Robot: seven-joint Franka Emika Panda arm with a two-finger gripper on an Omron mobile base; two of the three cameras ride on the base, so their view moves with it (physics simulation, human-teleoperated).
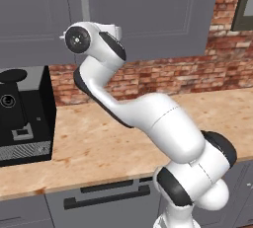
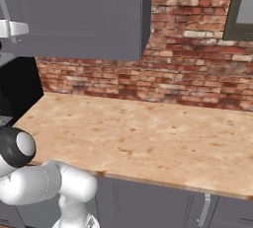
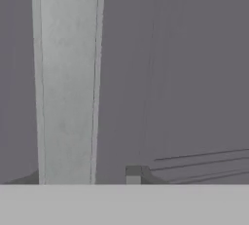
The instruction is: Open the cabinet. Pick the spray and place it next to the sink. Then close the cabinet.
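Silver bar handle (image 3: 68, 83) being faced up close by the gripper (image 2: 12, 28)

Gripper jaws are being held apart at the handle on the closed cabinet (image 1: 148, 10), above the bench (image 2: 148, 138) and coffee machine (image 1: 22, 113).

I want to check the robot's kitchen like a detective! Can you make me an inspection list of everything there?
Surface: tan stone-look counter, mostly bare.
Job's things: dark-grey cabinet door looks shut; its silver bar handle stands right in front of the hand camera. Spray and sink: nothing seen.
Clutter: black coffee machine at the counter's left end.
Grippers: gripper is up at the handle, open; whether it actually clamps the bar cannot be told.
Cables: nothing seen.
Surroundings: red brick wall behind the counter, a dark window frame at upper right, grey drawer fronts with black handles below.
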